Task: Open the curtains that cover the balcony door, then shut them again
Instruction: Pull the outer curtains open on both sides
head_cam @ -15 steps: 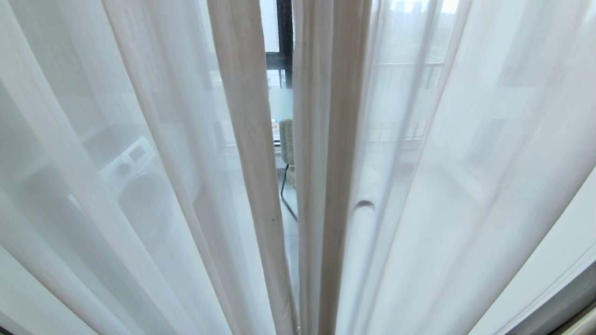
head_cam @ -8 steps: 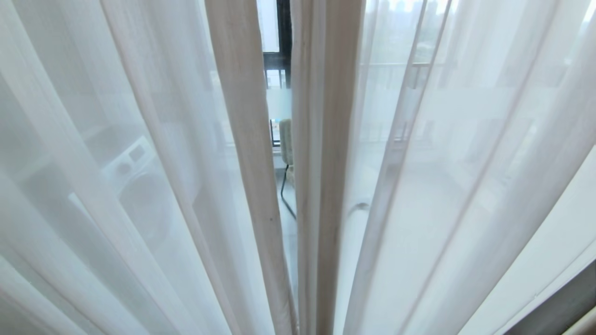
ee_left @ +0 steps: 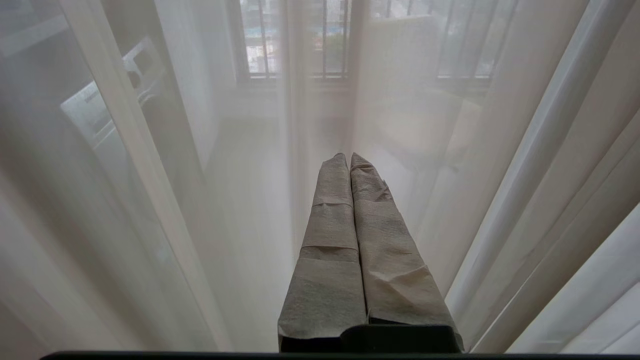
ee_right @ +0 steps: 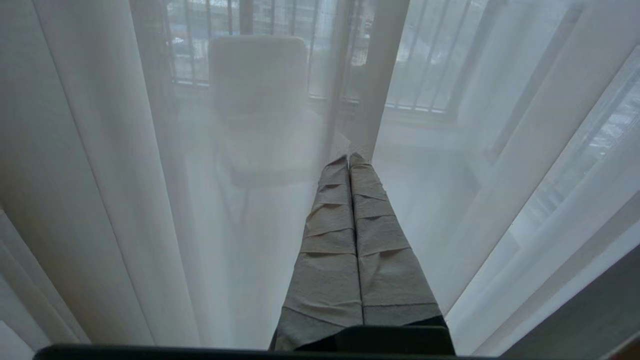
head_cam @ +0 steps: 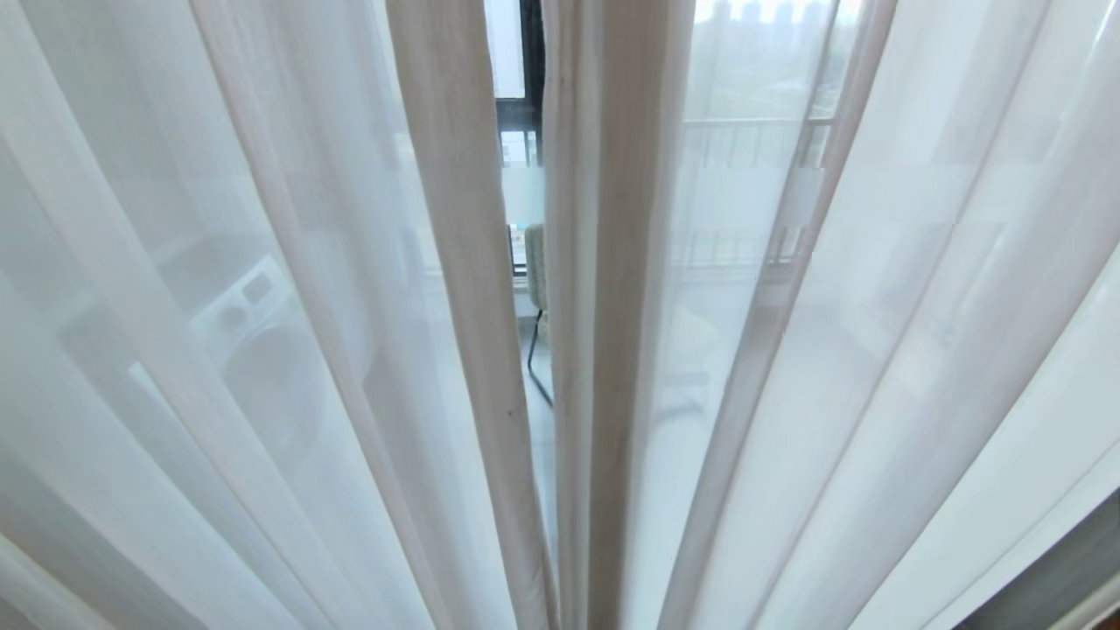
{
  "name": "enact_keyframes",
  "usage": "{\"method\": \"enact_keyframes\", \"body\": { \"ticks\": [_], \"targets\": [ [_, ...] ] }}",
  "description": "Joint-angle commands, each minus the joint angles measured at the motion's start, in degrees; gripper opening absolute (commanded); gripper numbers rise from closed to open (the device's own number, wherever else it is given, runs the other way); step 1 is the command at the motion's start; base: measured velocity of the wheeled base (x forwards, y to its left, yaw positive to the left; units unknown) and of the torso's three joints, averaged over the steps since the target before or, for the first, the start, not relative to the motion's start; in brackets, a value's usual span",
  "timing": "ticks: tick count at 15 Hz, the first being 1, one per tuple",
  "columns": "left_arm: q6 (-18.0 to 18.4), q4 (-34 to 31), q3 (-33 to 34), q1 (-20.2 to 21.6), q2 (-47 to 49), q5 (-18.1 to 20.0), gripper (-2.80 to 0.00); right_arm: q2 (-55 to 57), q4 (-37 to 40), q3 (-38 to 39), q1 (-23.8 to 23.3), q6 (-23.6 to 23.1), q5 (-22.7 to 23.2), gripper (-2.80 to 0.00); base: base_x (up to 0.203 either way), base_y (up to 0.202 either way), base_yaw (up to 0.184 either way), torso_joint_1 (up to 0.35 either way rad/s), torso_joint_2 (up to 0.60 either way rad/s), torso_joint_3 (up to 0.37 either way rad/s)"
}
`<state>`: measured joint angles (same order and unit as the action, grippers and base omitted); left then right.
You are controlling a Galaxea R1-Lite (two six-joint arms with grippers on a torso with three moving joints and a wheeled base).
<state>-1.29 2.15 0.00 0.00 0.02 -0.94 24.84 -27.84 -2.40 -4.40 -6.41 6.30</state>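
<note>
Sheer white curtains (head_cam: 262,262) fill the head view in two panels. Their hemmed inner edges (head_cam: 612,262) hang close together, with a narrow gap between them. Through the gap shows the balcony door (head_cam: 523,188), its frosted band and black frame. Neither gripper is in the head view. My left gripper (ee_left: 348,156) is shut, its taped fingers pressed together with nothing between them, just in front of the sheer fabric. My right gripper (ee_right: 348,157) is also shut and holds nothing I can see; its tips stand right at a fold of the sheer curtain (ee_right: 370,100).
Behind the fabric, a washing machine (head_cam: 254,324) stands on the left. A chair (head_cam: 537,262) is visible through the gap, and a railing (head_cam: 744,131) runs at the right. A dark grey strip (head_cam: 1076,560) borders the lower right corner.
The rounded bulge pressing into the right sheer panel is gone. That panel's folds have shifted and hang straighter, so the railing shows more clearly. The left panel has barely moved, except for its lower left folds, which have shifted.
</note>
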Motion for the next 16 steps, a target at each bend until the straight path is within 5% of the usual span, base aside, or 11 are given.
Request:
{"method": "enact_keyframes", "body": {
  "ticks": [1,10,16],
  "targets": [
    [-0.03,0.05,0.00,0.00,-0.02,-0.03,-2.80,-7.81,5.52,2.19,0.09,-0.24,-0.02,-2.80,0.000,0.000,0.000,0.000,0.00,0.000],
    [-0.03,0.05,0.00,0.00,-0.02,-0.03,-2.80,-24.25,27.75,2.19,4.25,0.03,-5.42,-2.80,0.000,0.000,0.000,0.000,0.00,0.000],
    [-0.03,0.05,0.00,0.00,-0.02,-0.03,-2.80,-24.84,27.75,2.40,4.28,2.86,-6.24,-2.80,0.000,0.000,0.000,0.000,0.00,0.000]
  ]
}}
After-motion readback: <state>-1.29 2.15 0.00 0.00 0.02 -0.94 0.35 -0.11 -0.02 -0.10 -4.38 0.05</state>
